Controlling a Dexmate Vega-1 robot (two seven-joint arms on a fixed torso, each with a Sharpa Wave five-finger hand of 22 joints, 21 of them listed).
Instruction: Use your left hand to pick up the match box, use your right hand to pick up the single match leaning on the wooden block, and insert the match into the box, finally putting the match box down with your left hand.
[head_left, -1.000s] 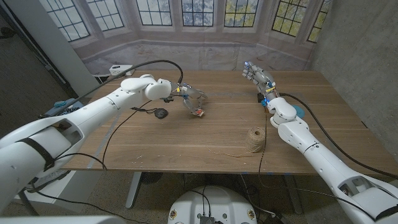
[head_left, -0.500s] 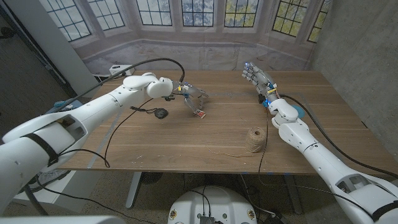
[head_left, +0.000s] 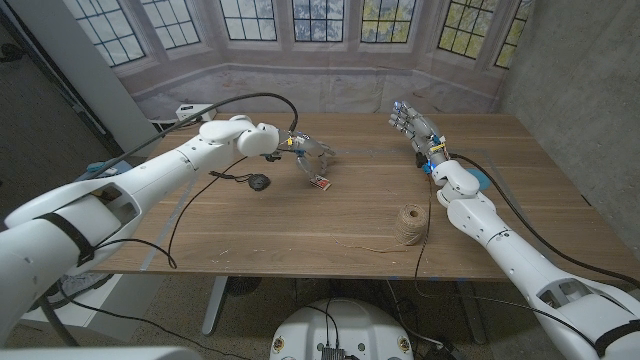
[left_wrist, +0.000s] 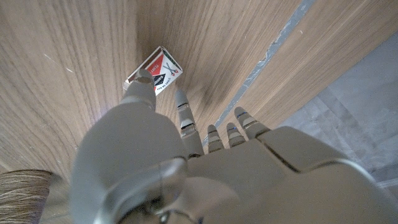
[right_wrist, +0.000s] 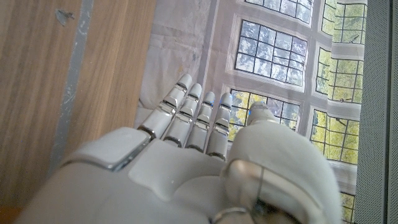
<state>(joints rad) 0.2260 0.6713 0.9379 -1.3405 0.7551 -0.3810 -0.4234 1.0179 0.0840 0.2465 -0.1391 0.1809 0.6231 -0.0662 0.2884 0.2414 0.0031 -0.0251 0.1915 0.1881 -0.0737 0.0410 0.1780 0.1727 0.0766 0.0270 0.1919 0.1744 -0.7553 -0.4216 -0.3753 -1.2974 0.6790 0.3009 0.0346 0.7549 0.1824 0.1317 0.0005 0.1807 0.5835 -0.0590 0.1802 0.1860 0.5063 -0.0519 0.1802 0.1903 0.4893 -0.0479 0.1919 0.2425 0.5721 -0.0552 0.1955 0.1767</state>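
The match box (left_wrist: 157, 69) carries a red, white and black printed label, too blurred to read.

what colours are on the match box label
Red, white and black on the match box; the left wrist view shows it best, just beyond the left hand fingertips.

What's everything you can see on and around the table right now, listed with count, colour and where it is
Match box: one, red, white and black label, on the table's left-middle part, under the left hand's fingertips.
Twine spool: one, tan, near the table's front edge, right of centre, with a loose strand trailing to the left.
Small round object: one, black, on the table left of the match box, on a cable.
Table: one, brown wood.
Left hand: one, silver-grey, fingers reaching down at the match box; they do not grip it.
Right hand: one, silver-grey, fingers apart, holding nothing, at the table's far right part.
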